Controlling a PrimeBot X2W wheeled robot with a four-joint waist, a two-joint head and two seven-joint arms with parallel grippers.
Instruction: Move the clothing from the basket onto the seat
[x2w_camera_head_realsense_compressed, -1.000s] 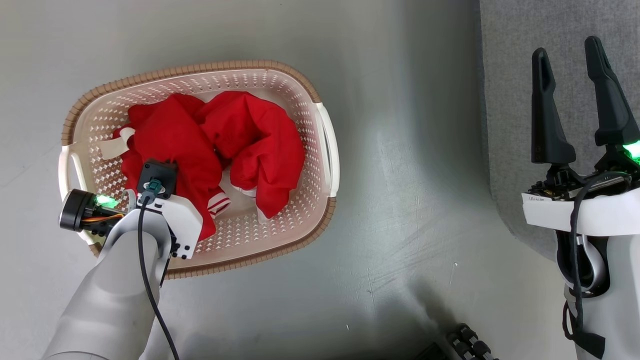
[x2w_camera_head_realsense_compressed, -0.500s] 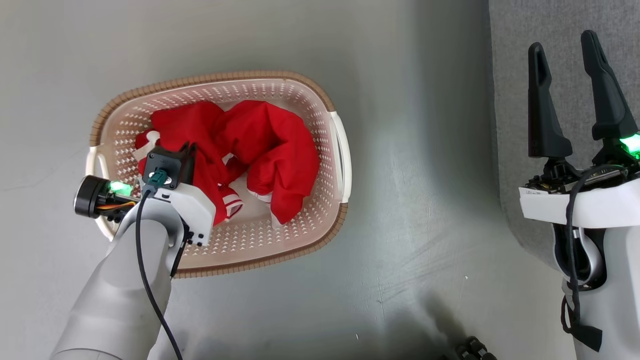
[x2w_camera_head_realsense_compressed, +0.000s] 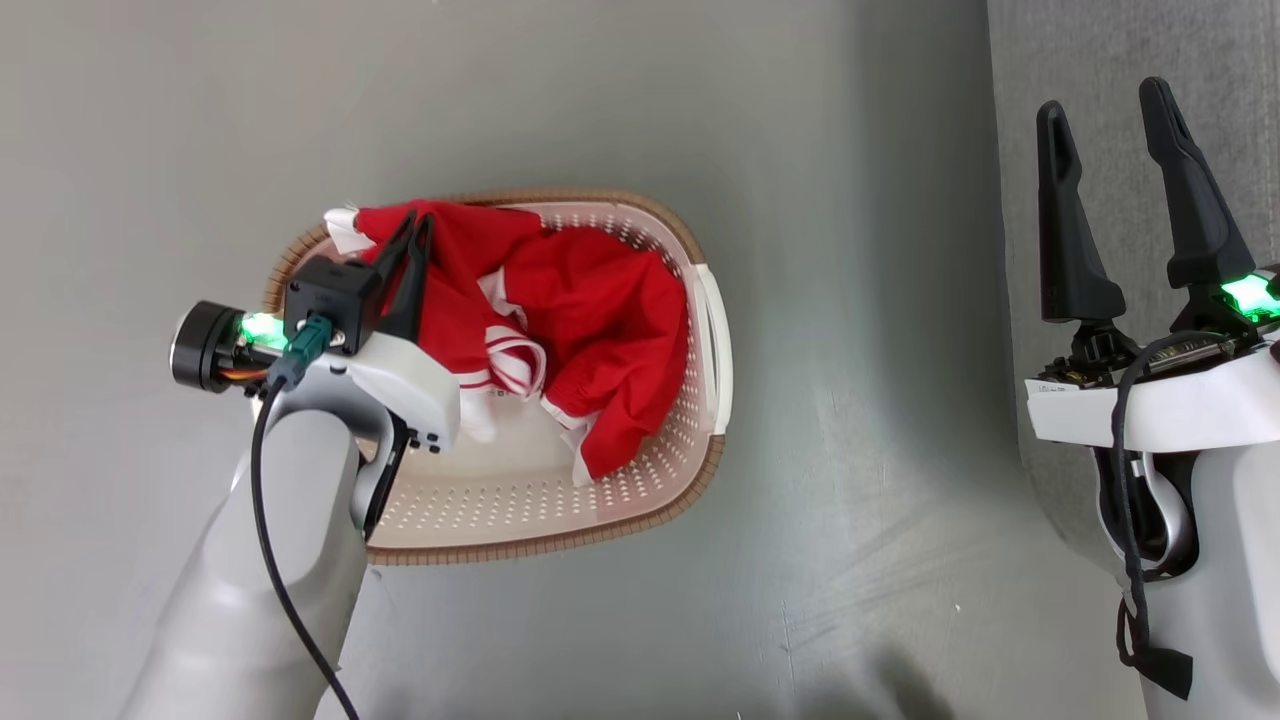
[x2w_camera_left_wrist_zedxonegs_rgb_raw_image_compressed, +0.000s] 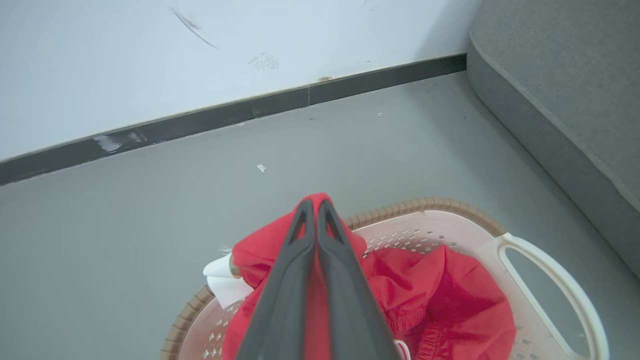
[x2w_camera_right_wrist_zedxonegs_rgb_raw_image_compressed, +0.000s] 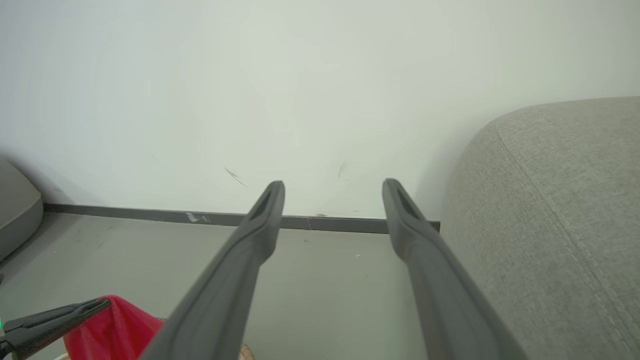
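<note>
Left gripper (x2w_camera_head_realsense_compressed: 420, 225) is up out of the pile now, fingers showing where before only the wrist block sat low over the red. Fabric has come up with it. Whole head view has shifted too, so the basket's (x2w_camera_head_realsense_compressed: 640, 480) slide in frame is the camera, not the basket.

Left pincer is clamped tight on a fold of the clothing (x2w_camera_head_realsense_compressed: 600, 320), red poking out past the tips in the left wrist view (x2w_camera_left_wrist_zedxonegs_rgb_raw_image_compressed: 312, 206). Held garment hangs over the far-left rim, white tag (x2w_camera_head_realsense_compressed: 345, 222) draped outside. The rest of the red is still inside the basket, bunched on the right half. Right gripper (x2w_camera_head_realsense_compressed: 1100, 100) is spread wide and empty, above the seat's (x2w_camera_head_realsense_compressed: 1100, 40) edge.

Risks, judged from here:
- Pinch is on a thin fold near the tips, so the cloth could slip out mid-carry and land on the floor (x2w_camera_head_realsense_compressed: 850, 400).
- The two red pieces lie touching and maybe tangled. The second could get dragged up and then drop outside the basket.
- Trailing fabric could snag the rim, tugging or tipping the light basket.
- Seat is well apart to the right, a long swing over bare floor.
</note>
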